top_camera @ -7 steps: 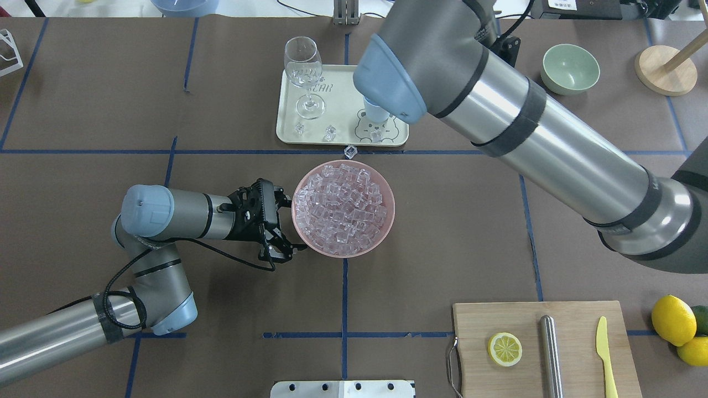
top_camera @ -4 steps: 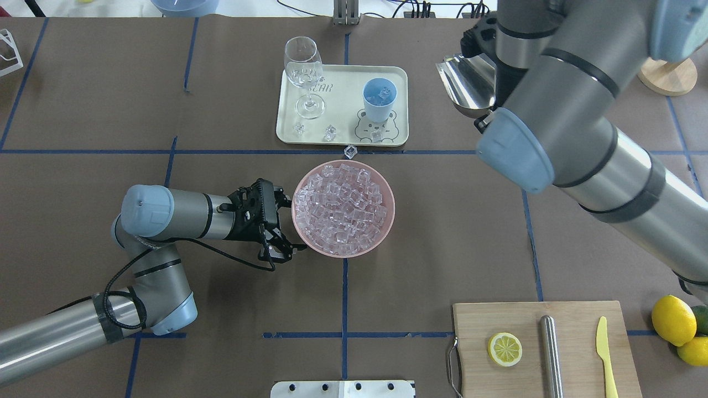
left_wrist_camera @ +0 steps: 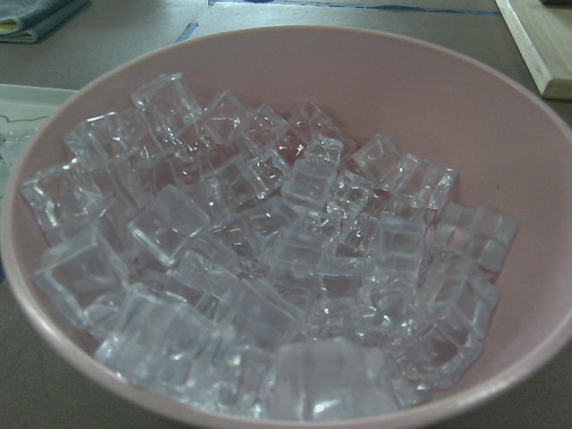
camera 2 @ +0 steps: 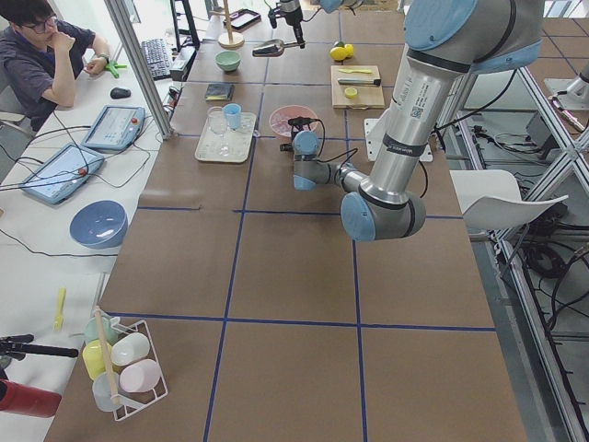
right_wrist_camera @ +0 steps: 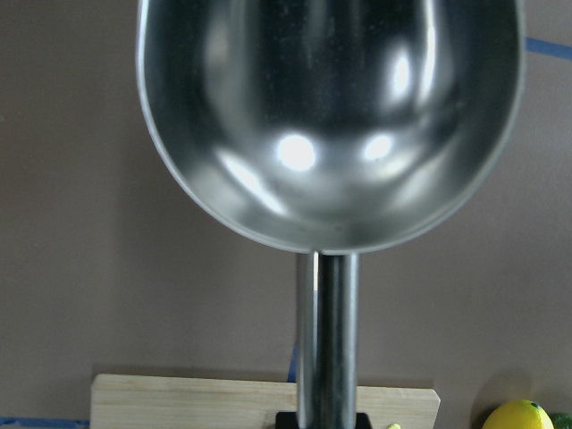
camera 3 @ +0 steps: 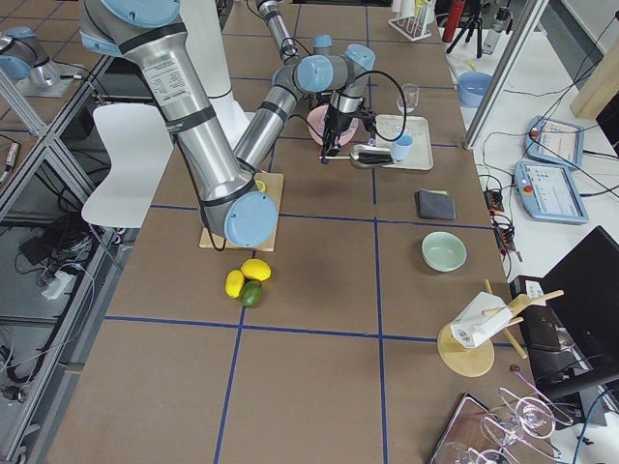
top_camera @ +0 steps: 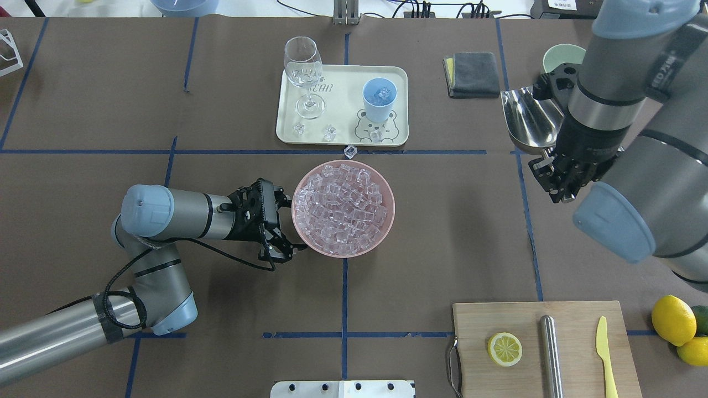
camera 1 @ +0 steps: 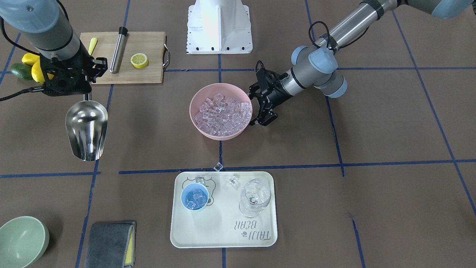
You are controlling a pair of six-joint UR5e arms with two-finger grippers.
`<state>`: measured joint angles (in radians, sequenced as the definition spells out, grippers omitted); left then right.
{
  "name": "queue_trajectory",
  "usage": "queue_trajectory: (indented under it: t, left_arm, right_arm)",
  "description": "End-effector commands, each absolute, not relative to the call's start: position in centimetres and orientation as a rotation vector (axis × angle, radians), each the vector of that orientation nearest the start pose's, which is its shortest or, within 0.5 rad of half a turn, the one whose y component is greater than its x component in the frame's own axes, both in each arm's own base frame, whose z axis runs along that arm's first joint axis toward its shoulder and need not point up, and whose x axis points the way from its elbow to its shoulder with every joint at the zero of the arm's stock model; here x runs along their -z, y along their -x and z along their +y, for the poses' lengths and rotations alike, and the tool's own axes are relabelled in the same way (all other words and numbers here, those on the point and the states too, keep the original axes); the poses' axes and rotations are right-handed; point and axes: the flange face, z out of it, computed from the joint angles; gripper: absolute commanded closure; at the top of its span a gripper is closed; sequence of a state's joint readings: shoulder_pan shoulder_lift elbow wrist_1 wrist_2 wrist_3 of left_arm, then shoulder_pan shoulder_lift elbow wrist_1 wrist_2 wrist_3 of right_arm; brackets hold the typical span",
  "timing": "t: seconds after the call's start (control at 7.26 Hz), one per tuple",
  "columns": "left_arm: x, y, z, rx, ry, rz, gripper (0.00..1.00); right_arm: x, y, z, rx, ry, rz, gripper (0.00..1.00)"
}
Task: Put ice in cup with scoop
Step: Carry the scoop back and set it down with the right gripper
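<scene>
Steel trough-shaped scoop [camera 1: 86, 128], pinched by its rod in the right gripper [camera 1: 86, 96], may shove the pink bowl [top_camera: 391, 218] of clear ice cubes [top_camera: 343, 207] aside, since the spread left gripper [top_camera: 285, 226] merely flanks it.

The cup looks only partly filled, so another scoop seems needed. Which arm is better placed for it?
Right. The right gripper holds the empty scoop in its jaws. The left gripper, jaws open, sits at the rim of the pink bowl of ice.

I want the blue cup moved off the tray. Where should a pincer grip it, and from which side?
Probably the cup's outer wall, side-on, from the side away from the wine glass: it stands upright, round, handleless, with ice inside.
</scene>
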<state>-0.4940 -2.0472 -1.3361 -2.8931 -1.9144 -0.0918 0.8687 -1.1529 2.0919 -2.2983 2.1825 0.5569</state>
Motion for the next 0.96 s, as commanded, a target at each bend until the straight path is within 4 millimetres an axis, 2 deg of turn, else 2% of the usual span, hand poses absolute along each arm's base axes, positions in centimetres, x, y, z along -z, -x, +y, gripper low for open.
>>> queue_trajectory:
  t: [0.0,0.28,0.41,0.55,0.83]
  left_arm:
    - [-34.7,-54.3,-40.6,-1.03,-1.208,1.142,0.0]
    - [-34.7,-54.3,-40.6,-1.03,-1.208,1.142,0.0]
    - [-34.8,-54.3,-40.6,-1.029,-1.208,1.14,0.0]
    - [-34.7,-54.3,-40.6,-1.031,-1.209,1.141,0.0]
    - [-34.8,-54.3,-40.5,-1.031,-1.206,1.14,0.0]
  right_arm:
    - [-35.2,28.3,-41.2,0.157,0.193,-0.644,1.0]
    - [-40.4,28.8,-38.3,0.139,0.181,-0.678,1.0]
    - [-42.5,28.8,-37.2,0.124,0.185,-0.686,1.0]
    - [-44.2,29.7,-36.3,0.111,0.217,-0.668,1.0]
    - [-45.4,31.3,-34.9,0.123,0.247,-0.639,1.0]
